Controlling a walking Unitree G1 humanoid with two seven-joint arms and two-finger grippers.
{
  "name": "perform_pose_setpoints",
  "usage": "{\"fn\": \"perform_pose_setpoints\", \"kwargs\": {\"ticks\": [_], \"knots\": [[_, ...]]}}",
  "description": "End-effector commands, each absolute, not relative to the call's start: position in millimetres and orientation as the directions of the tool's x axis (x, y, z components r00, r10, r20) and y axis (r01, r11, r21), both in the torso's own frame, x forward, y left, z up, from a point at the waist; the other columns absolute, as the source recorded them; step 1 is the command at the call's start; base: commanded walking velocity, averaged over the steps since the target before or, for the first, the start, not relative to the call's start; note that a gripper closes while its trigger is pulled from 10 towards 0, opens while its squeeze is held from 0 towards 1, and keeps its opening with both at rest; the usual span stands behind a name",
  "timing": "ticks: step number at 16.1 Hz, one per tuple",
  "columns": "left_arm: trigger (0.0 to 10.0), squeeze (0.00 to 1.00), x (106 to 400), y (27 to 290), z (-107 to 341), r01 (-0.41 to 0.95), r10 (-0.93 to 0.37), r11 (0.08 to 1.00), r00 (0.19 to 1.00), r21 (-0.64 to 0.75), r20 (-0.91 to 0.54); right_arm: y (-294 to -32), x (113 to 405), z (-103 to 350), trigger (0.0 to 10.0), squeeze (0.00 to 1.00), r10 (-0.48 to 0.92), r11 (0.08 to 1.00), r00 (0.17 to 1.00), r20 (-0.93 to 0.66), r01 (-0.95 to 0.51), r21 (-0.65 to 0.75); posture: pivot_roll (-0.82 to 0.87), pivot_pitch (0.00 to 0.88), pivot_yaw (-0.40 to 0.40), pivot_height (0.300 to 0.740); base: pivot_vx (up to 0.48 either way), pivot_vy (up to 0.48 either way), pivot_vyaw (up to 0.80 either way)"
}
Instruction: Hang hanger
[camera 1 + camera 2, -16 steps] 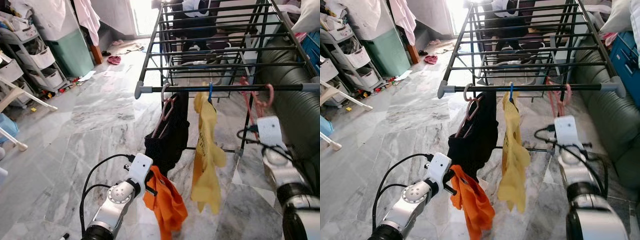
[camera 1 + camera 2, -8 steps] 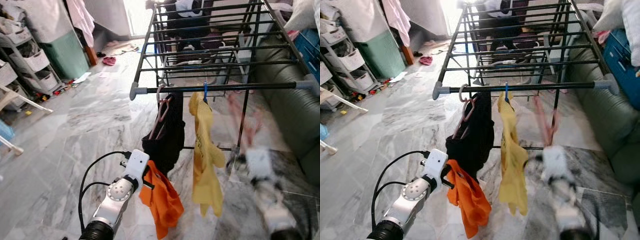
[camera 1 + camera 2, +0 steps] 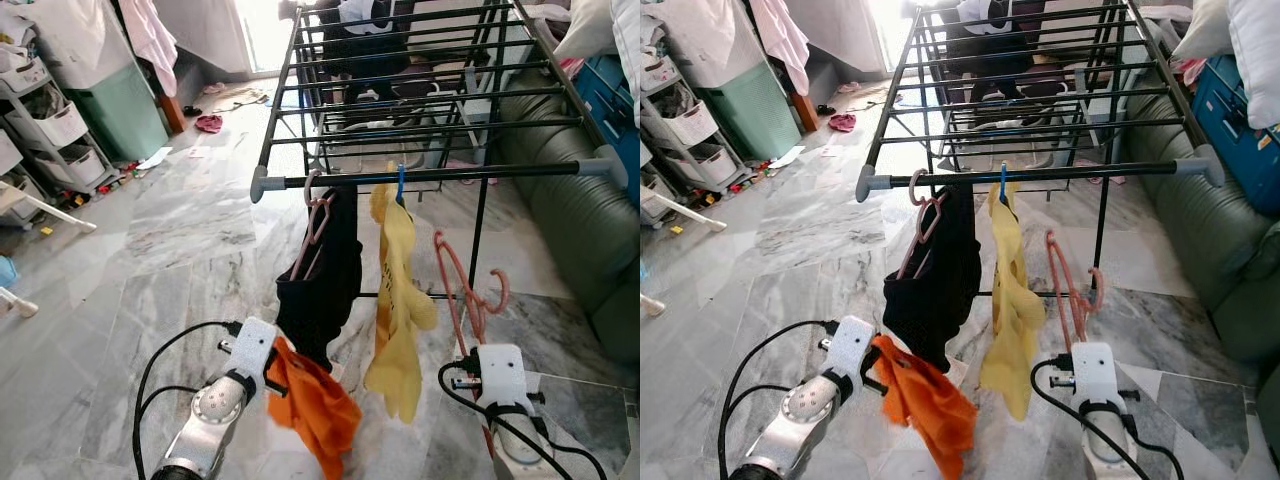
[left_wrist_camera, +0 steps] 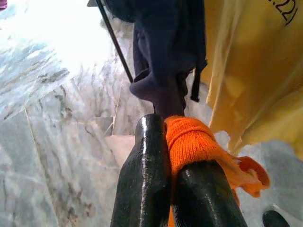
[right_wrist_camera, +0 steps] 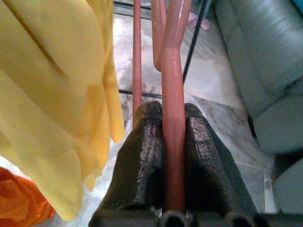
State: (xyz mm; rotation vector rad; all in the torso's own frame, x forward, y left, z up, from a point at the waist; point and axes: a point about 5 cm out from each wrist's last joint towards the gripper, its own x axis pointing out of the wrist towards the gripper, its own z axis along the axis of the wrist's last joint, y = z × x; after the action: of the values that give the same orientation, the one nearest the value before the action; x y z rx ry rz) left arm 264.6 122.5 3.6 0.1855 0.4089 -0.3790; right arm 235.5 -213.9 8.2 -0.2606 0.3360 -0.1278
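- The empty pink plastic hanger (image 5: 173, 118) is held in the right gripper (image 5: 173, 124), whose two black fingers (image 5: 147, 156) are closed on one of its bars.
- The hanger stands up from this gripper, with its hook (image 3: 497, 293) curled at the top, below the black front rail (image 3: 450, 174) of the metal drying rack and not touching it.
- Just beside the right gripper, toward the left arm, a yellow garment (image 3: 402, 300) hangs from the rail on a blue hook (image 3: 398, 184).
- Further that way, a black garment (image 3: 322, 280) hangs on another pink hanger (image 3: 312, 222).
- The left gripper (image 4: 171, 142) is low, near the black garment, and its fingers pinch an orange cloth (image 3: 312, 400).
- Under both grippers is a grey marble floor (image 3: 150, 270).
- A dark green sofa (image 3: 590, 230) stands on the outer side of the right gripper.
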Motion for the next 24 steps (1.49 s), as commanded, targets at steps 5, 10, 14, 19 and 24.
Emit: {"fn": "perform_pose_setpoints", "kwargs": {"ticks": [5,10,14,19,24], "knots": [[10.0,0.00,267,123,11,0.354,-0.288,0.928,0.880,0.117,-0.377,-201,246,18,10.0,0.00,-0.059,0.966,0.949,-0.308,-0.024,-0.259,-0.18,0.000,0.084,0.740,0.000,0.000,0.00],[10.0,0.00,262,128,8,0.312,-0.247,0.943,0.891,0.119,-0.380,-190,258,21,10.0,0.00,0.002,0.964,0.947,-0.321,-0.087,-0.251,-0.13,0.000,0.045,0.740,-0.202,0.000,0.00],[10.0,0.00,262,130,8,0.308,-0.242,0.943,0.892,0.123,-0.381,-190,264,22,10.0,0.00,-0.026,0.959,0.946,-0.324,-0.068,-0.277,-0.13,0.000,0.042,0.740,-0.282,0.000,0.00],[10.0,0.00,264,130,9,0.325,-0.254,0.936,0.889,0.133,-0.382,-209,261,12,10.0,0.00,-0.204,0.946,0.895,-0.398,0.076,-0.314,-0.14,0.000,0.058,0.740,-0.289,0.000,0.00],[10.0,0.00,265,124,10,0.358,-0.301,0.930,0.875,0.087,-0.378,-229,268,33,10.0,0.00,-0.384,0.881,0.889,-0.251,0.271,-0.389,-0.15,0.000,0.071,0.740,0.000,0.000,0.00]]}}
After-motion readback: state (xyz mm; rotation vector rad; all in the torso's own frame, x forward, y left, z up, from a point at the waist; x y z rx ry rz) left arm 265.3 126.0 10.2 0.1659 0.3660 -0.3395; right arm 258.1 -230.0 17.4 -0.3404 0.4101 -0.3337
